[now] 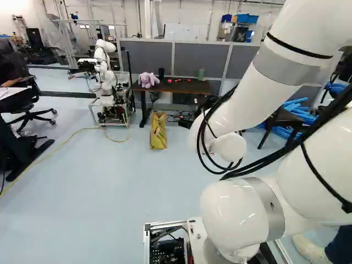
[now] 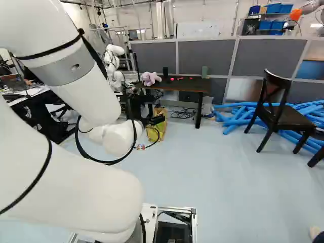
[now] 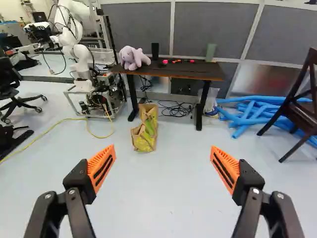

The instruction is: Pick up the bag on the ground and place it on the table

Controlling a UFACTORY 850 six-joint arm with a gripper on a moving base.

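- The claw (image 2: 153,120) is spread wide, orange pads (image 3: 101,167) well apart.
- Between them shows floor (image 3: 161,188).
- The bag (image 3: 145,130) stands ahead, touching neither pad.

This looks like a robotics lab: another robot (image 3: 74,54) stands on a wheeled frame, cables (image 3: 176,109) lie along the floor (image 3: 163,183). Grey partitions (image 3: 213,29) rise behind a dark tabletop (image 3: 183,70), and blue shelf bins (image 2: 279,8) sit beyond them.
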